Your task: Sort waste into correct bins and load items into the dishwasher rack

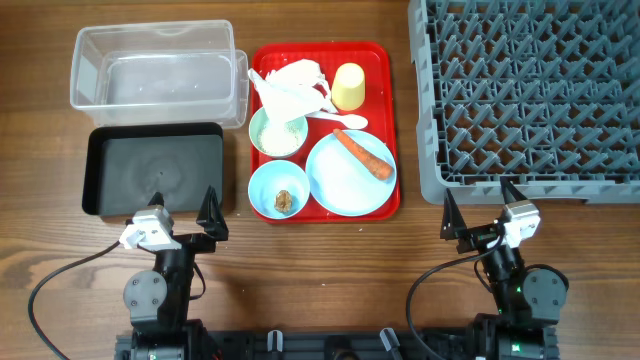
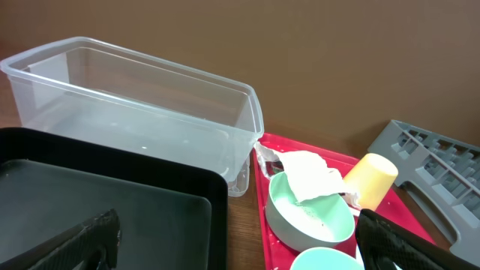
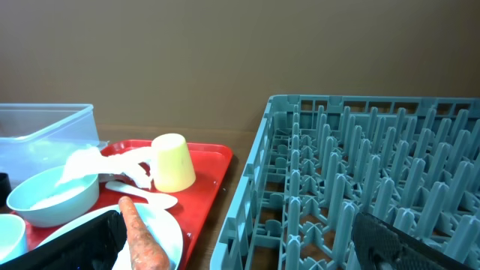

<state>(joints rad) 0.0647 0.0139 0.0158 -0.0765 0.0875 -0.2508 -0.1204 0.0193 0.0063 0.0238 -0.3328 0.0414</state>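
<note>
Left gripper [image 1: 182, 212] and right gripper [image 1: 482, 208] hang wide open and empty at the table's near edge. Mid-table, the carrot piece [image 1: 362, 153] lies diagonally on the blue plate [image 1: 335, 182], nearer the right gripper, ahead and to its left.

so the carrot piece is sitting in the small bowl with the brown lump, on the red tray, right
Not quite. The carrot piece lies on the pale blue plate, not in the small bowl that holds the brown lump. The plate and that bowl are both on the red tray, as the overhead view shows.
</note>
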